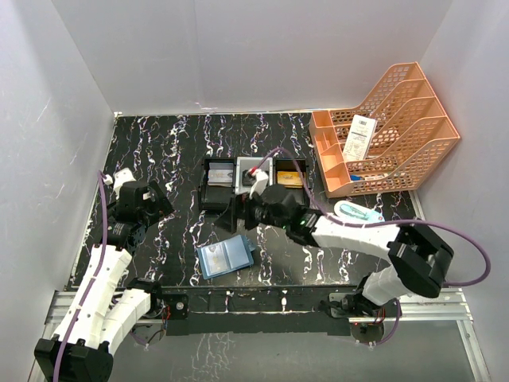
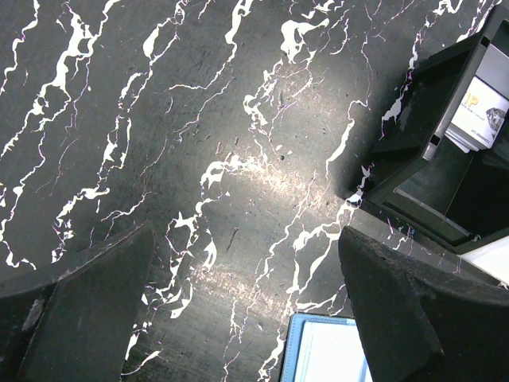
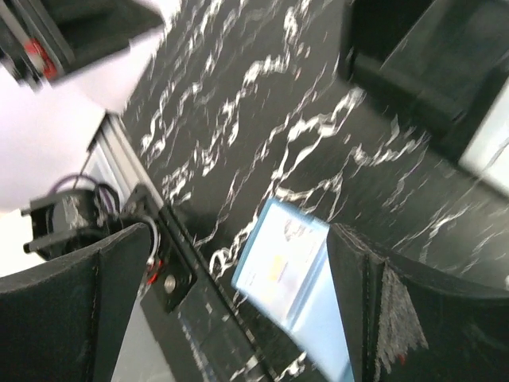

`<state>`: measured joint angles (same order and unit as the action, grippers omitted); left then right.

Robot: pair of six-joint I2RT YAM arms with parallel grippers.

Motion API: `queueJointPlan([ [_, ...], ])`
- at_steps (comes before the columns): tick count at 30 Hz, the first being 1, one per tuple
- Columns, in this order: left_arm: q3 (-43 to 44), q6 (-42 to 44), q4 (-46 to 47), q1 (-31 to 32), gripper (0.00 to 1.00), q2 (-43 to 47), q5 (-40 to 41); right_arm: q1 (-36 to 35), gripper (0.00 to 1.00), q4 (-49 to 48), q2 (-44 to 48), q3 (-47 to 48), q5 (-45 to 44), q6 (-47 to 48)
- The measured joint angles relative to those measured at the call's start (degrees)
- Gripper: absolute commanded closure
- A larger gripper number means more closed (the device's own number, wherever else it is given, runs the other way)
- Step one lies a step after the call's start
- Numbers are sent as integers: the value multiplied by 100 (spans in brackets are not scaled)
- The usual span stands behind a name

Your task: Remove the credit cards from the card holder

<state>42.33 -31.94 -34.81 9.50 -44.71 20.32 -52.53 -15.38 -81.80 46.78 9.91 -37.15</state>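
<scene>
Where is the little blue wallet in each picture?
Top view: the card holder lies open, low in the middle.
Left wrist view: only its corner shows, at the bottom edge.
Right wrist view: low in the middle, blurred.
Shared landmark: the black tray, seen in all three.

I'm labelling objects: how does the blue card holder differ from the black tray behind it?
The card holder is light blue; the tray is black with a white middle. The card holder lies open and flat; the tray has walls forming three compartments. The card holder sits nearer the arm bases than the tray. Both rest on the marbled table.
</scene>
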Motion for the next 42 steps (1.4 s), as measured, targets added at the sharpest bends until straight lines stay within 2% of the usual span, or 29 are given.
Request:
queueJointPlan([
  [7,0,0,0,0,1,-17,0,-1484,25,909,-614,90,-1193,-695],
  [12,0,0,0,0,1,-22,2,-1963,28,1880,-1071,551,-2059,-964],
  [17,0,0,0,-2,1,-26,2,-2092,34,2597,-1600,1401,-2645,-992],
  [22,0,0,0,0,1,-46,2,-2098,37,2988,-2096,1989,-2848,-944],
  [29,0,0,0,0,1,-52,2,-2098,37,3591,-2636,2470,-2973,-901],
  [42,0,0,0,-2,1,-52,2,-2098,33,4148,-2981,3117,-2973,-798],
])
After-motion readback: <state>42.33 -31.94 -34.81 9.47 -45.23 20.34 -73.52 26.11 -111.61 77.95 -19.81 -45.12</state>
